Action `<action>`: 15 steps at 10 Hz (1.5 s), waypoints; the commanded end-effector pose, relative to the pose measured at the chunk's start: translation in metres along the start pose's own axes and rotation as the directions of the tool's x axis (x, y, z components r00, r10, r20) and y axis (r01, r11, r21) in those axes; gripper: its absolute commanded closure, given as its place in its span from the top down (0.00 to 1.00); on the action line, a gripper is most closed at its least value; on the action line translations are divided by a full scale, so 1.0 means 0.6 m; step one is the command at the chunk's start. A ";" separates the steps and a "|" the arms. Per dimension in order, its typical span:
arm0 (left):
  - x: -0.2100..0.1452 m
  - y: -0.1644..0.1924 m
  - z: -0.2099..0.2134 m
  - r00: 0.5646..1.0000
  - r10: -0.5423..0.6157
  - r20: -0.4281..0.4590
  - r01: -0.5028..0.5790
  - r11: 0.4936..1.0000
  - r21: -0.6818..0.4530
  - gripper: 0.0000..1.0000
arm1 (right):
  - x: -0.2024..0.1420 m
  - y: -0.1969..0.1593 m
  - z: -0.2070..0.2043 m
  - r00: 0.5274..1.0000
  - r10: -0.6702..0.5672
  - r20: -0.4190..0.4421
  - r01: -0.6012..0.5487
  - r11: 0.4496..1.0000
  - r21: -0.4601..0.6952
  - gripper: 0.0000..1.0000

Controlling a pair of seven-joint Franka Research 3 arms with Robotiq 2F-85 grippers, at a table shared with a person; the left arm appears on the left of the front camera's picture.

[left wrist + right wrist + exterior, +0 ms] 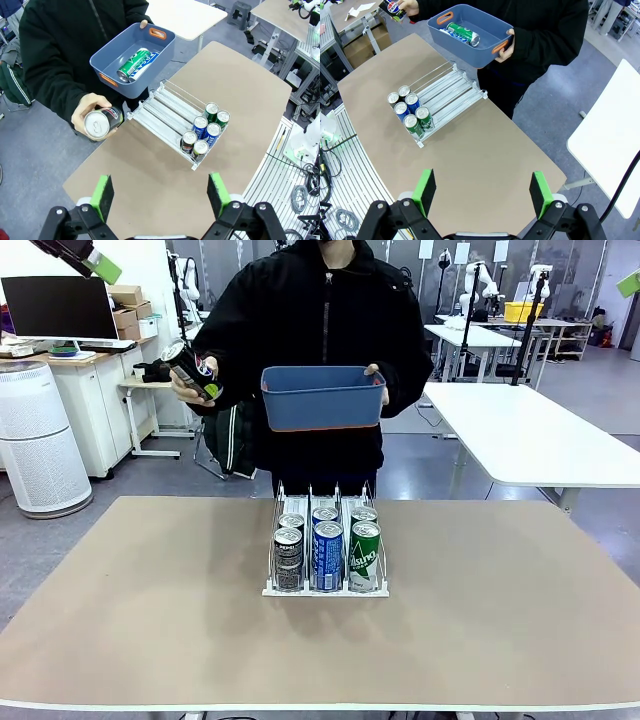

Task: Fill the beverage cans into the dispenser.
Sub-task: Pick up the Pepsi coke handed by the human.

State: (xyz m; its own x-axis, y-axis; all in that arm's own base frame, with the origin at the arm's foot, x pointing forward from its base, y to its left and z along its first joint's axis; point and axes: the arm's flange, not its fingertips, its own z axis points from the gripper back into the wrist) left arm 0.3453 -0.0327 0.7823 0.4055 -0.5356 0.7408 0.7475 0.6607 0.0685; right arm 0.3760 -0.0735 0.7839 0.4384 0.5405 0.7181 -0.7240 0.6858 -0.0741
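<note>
Six beverage cans (327,545) are packed at the dispenser's (160,112) near end, mid-tabletop (150,620), bare margins all round. Left claw (160,192) and right claw (482,191) are spread wide, empty.

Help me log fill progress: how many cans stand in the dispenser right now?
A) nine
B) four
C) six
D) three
C: two cans stand in each of the three lanes of the dispenser, grouped at the end nearest the robot.
</note>
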 end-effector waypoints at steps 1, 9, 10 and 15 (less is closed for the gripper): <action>-0.002 -0.001 0.000 1.000 0.001 0.004 -0.001 1.000 0.002 1.00 | -0.001 0.002 -0.002 1.000 0.002 0.010 -0.002 1.000 0.008 1.00; -0.002 -0.001 0.000 1.000 0.001 0.004 -0.001 1.000 0.002 1.00 | -0.001 0.002 -0.002 1.000 0.002 0.010 -0.002 1.000 0.008 1.00; -0.002 -0.001 0.000 1.000 0.001 0.004 -0.001 1.000 0.002 1.00 | -0.001 0.002 -0.002 1.000 0.002 0.010 -0.002 1.000 0.008 1.00; 0.000 0.000 0.000 1.000 0.000 0.000 0.000 1.000 0.000 1.00 | -0.001 0.002 -0.002 1.000 0.002 0.010 -0.002 1.000 0.008 1.00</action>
State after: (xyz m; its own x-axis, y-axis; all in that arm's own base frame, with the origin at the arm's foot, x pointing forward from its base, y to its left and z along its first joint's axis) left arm 0.3453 -0.0327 0.7823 0.4055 -0.5356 0.7408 0.7475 0.6607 0.0685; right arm 0.3760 -0.0735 0.7839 0.4384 0.5405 0.7181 -0.7240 0.6858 -0.0741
